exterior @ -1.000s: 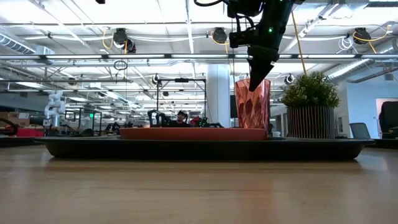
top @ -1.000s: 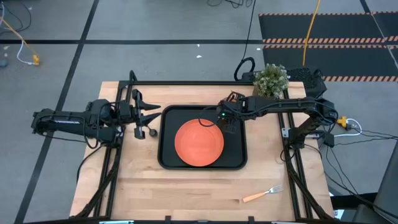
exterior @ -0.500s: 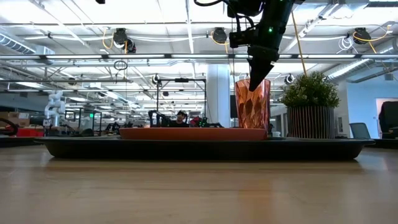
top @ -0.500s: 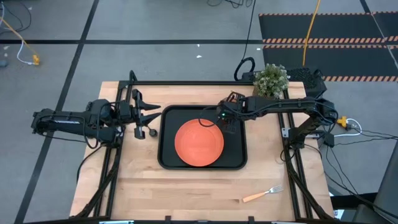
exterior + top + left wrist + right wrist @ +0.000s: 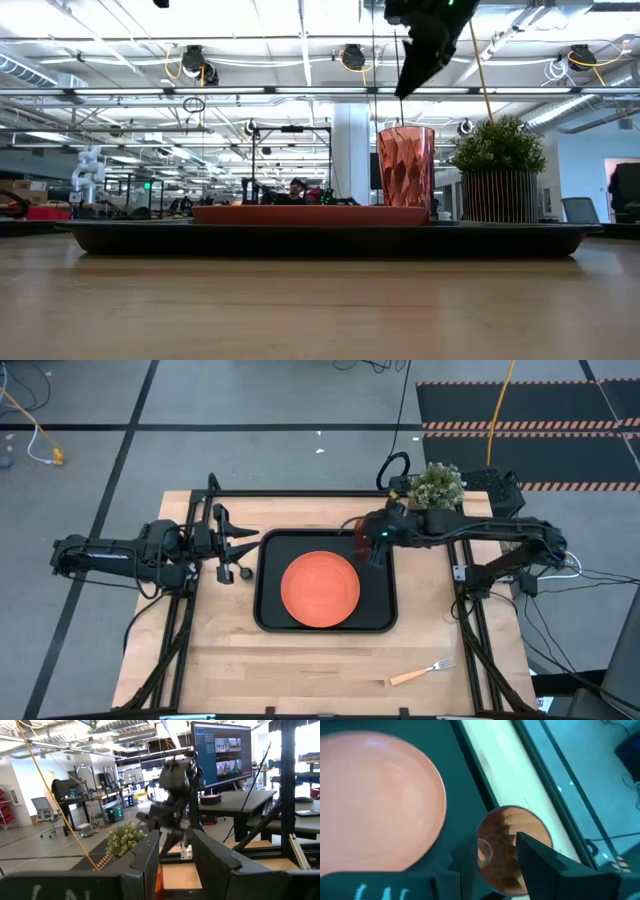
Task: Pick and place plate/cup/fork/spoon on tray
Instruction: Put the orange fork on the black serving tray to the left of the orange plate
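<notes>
High view: overhead, straight down, whole worktop (image 5: 300, 660) in frame.
Low view: at worktop height, level, facing the room.
Left wrist view: looks across toward the plant (image 5: 122, 837).
Right wrist view: close, down into the cup (image 5: 512, 845).
Shared: tray (image 5: 262, 590), plate (image 5: 320, 589).

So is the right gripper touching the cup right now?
Apart. The low view shows the right gripper hanging above the cup, with open background between its fingers and the rim.
</notes>
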Tool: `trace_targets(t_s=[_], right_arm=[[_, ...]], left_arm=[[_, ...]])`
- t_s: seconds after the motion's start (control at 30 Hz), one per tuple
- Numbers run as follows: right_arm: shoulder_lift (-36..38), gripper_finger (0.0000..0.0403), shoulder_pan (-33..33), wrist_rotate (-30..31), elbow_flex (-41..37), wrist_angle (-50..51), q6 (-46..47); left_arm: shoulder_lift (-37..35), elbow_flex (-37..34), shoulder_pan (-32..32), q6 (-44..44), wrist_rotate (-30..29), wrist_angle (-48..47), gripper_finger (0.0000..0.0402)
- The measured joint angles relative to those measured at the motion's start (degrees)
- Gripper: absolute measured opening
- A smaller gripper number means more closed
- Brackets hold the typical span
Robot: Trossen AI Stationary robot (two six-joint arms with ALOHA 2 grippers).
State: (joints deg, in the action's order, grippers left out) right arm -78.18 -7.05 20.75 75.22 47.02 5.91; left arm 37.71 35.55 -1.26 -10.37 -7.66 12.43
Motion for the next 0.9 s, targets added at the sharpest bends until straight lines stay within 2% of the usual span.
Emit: trace_targets(t_s=[0.1,0.27,0.47,0.53,0.7,0.83,0.9], right_arm=[[2.78,0.0128,0.51,-3.93,0.00,0.64,2.57],[4.76,0.0128,2.26,-16.65,0.00,2.95,8.02],[4.76,0.0128,8.06,-18.93,-3.66,2.10,11.53],[4.73,0.0128,9.93,-22.00,-6.66,1.02,12.24],[4.73,0.0128,14.40,-36.88,-16.78,-3.67,19.11],[4.73,0.0128,17.76,-48.77,-24.86,-9.78,29.68],[4.72,0.0128,19.92,-52.04,-28.45,-13.79,35.19]], left_arm=[[0.02,0.00,-0.02,0.16,0.00,-0.37,0.0120],[0.04,0.00,-0.03,0.65,0.00,-0.70,0.0120],[0.04,0.00,-0.07,2.02,0.11,-1.29,0.0120],[0.04,0.00,-0.07,2.06,0.11,-1.67,0.0120],[0.04,0.00,-0.07,1.89,0.12,-1.96,0.0120],[0.04,0.00,-0.07,1.35,0.11,-1.98,0.0120],[0.04,0.00,-0.07,0.44,0.11,-1.97,0.0120]])
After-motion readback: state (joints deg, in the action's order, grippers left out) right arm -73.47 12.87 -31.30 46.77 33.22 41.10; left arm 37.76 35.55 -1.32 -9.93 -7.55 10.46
